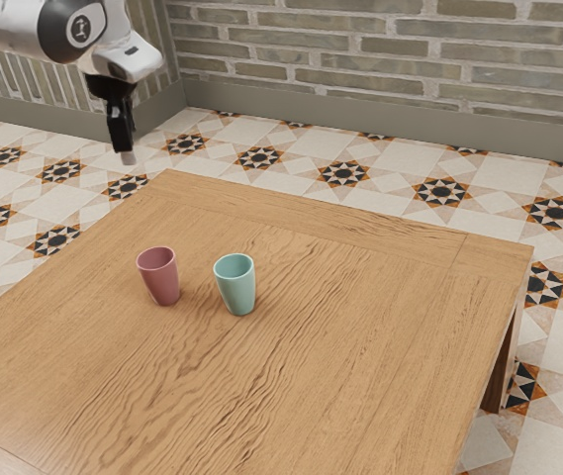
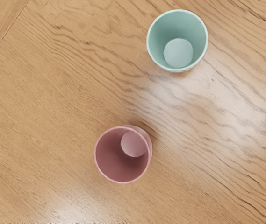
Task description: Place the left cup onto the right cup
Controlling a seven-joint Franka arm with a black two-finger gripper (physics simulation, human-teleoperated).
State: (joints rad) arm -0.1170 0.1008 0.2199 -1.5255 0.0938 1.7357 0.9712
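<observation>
Home-like room: wooden table [image 1: 360, 336] bearing pink cup [image 1: 158, 275] and teal cup [image 1: 234, 283]; star-patterned floor tiles [image 1: 400, 163]; grey brick wall [image 1: 390, 54] with skirting board [image 1: 380, 114]

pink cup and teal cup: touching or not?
Apart. The wrist view looks down on the pink cup and the teal cup, with a stretch of bare tabletop between their rims. The exterior view shows the same gap.

bright, even light. a pale glare streaks the desk [image 2: 217, 112] beside the pink cup [image 2: 122, 154] and teal cup [image 2: 177, 40]; both cast faint, soft shadows.
</observation>
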